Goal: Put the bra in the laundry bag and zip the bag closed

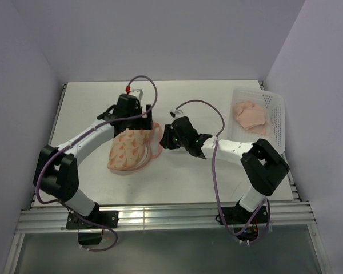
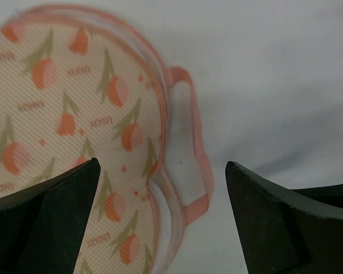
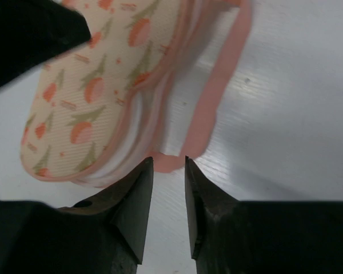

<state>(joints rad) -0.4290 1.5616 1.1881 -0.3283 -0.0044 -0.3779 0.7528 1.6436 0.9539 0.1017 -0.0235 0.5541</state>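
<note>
**Right claw at the bag's loop, bra waiting in the basket**

The laundry bag [image 1: 128,151] lies on the table [image 1: 217,177] left of centre. Its long axis runs slantwise, from the near left up toward the far right. Its patterned shell faces up, and a sliver of whitish lining shows along the edge, so it looks closed over or only just ajar. The pink loop [image 3: 217,103] sticks out from the side facing the right arm.

The next move depends on that loop. In the right wrist view, its end sits right at the mouth of the right claw [image 3: 168,160]. The two fingers there are drawn close but apart, with a thin strip of table showing between them. I cannot tell whether the pads are touching the fabric yet. The bulk of the bag lies beyond the claw and off to its left.

The left claw [image 2: 163,164] hangs above the far end of the bag with its fingers spread wide, holding nothing. The bag's edge and the loop are below the gap.

The bra [image 1: 248,114] is well away from all this. It lies in the white perforated basket [image 1: 277,123] at the far right of the table, and the right arm is the nearer one to it. I judge the task barely started: the bag needs opening first, and a pull on the loop could drag the whole bag unless the left claw pins it down.
</note>
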